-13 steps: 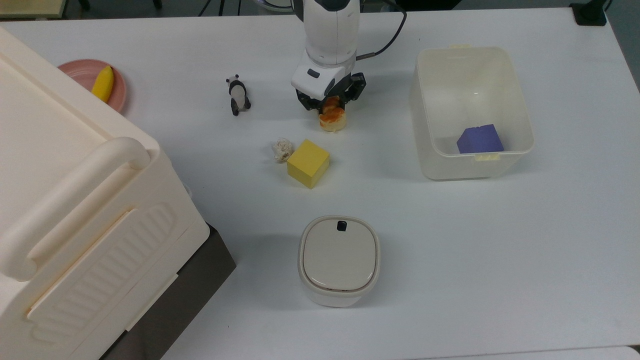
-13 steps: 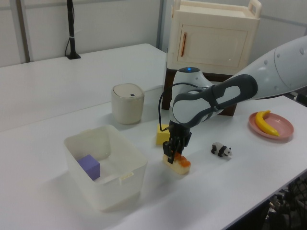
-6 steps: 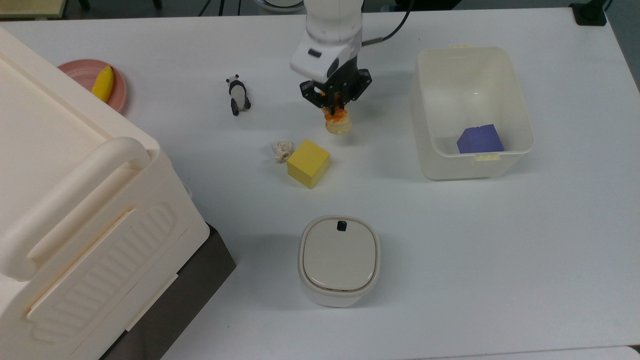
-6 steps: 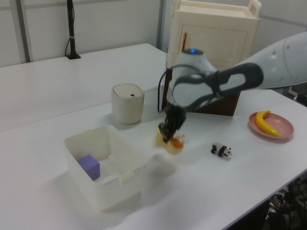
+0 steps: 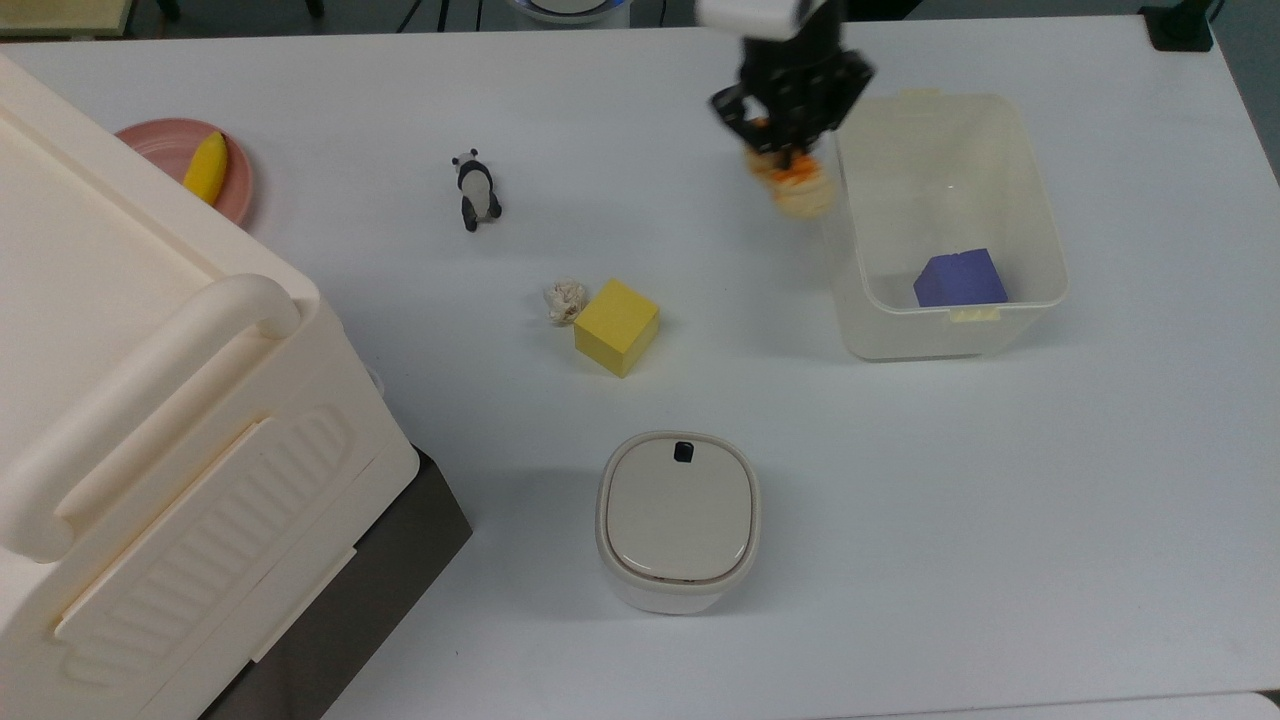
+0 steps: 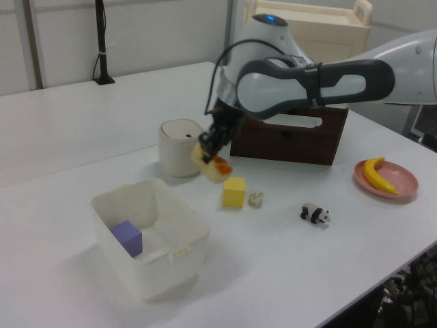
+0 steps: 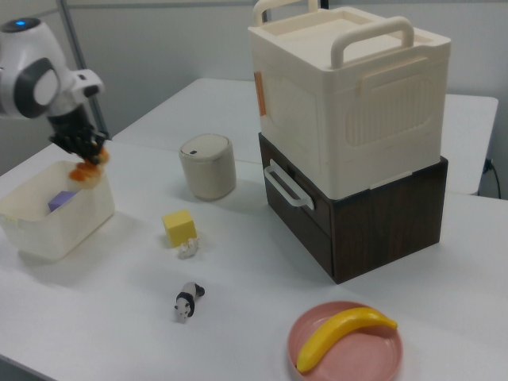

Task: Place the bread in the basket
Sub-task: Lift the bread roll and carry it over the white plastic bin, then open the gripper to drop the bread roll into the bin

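Note:
My gripper (image 5: 783,140) (image 6: 211,149) (image 7: 82,159) is shut on the bread (image 5: 800,187) (image 6: 213,169) (image 7: 86,175), a small tan loaf with an orange-brown top, and holds it well above the table. In the top view the loaf hangs just off the left wall of the basket (image 5: 1040,190). The translucent white basket (image 6: 179,215) (image 7: 28,238) stands on the table with a purple cube (image 5: 960,278) (image 6: 127,237) inside it.
A yellow cube (image 5: 616,326) and a whitish wrinkly ball (image 5: 564,299) lie mid-table, a toy panda (image 5: 475,189) farther back. A squat lidded bin (image 5: 680,520) stands near the front. A large cream crate (image 5: 150,440) and a pink plate with a banana (image 5: 205,167) are on the top view's left.
The gripper has lifted the bread off the table and carried it toward the top view's right, from beside the yellow cube up to the basket's left wall.

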Tool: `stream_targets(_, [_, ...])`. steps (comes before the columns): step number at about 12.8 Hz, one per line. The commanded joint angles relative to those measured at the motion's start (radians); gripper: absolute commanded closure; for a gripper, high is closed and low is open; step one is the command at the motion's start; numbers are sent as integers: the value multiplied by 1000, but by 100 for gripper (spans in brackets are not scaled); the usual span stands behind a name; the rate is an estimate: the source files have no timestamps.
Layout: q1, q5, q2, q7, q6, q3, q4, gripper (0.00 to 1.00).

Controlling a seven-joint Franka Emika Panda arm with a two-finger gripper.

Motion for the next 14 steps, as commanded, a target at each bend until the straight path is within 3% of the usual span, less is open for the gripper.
stream_targets(1, [117,21,14,21,-27,4,36,91])
stream_targets(4, [150,22,45,28,-24,36,36,91])
stream_targets(5, [151,22,57,45,-24,43,36,76])
stream_targets(6, [152,18,60,51,-24,47,36,1])
stream_targets(12, [140,8,30,53,-33,60,36,0])
stream_targets(14, [111,2,-12,52,-114,56,36,0])
